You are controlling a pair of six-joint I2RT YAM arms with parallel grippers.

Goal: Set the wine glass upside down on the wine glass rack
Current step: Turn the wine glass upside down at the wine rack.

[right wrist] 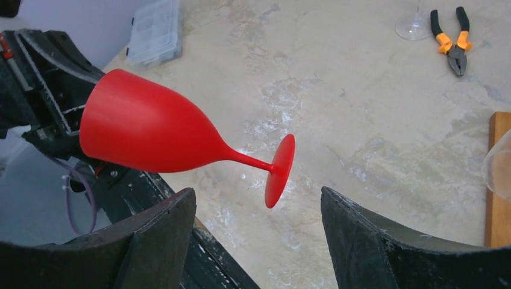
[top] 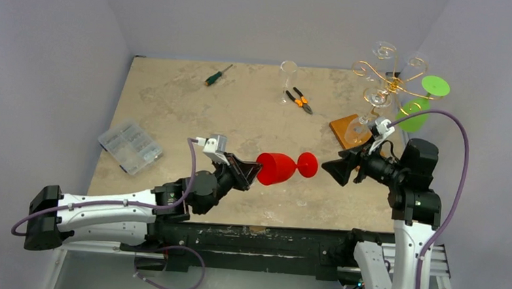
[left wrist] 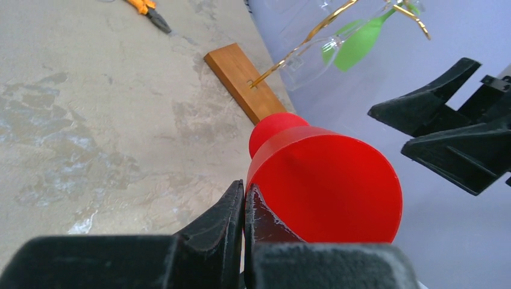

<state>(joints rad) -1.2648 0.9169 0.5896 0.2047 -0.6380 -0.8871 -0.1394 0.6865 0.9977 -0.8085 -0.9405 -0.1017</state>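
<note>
The red wine glass [top: 279,168] lies on its side in the air above the table's front middle, with its foot pointing right. My left gripper [top: 248,174] is shut on the rim of its bowl, one finger inside and one outside, as the left wrist view [left wrist: 245,198] shows. My right gripper [top: 330,169] is open and empty just right of the foot. In the right wrist view the glass [right wrist: 150,132] is ahead, its foot level with my right gripper's [right wrist: 258,191] fingertips. The wine glass rack [top: 387,75] of gold wire stands back right on its wooden base [top: 348,129].
A green glass [top: 419,105] and clear glasses [top: 377,98] hang on the rack. A clear glass [top: 288,75] and orange-handled pliers [top: 300,100] are at the back middle, a green screwdriver [top: 217,75] is back left, and a clear plastic box [top: 129,146] is on the left.
</note>
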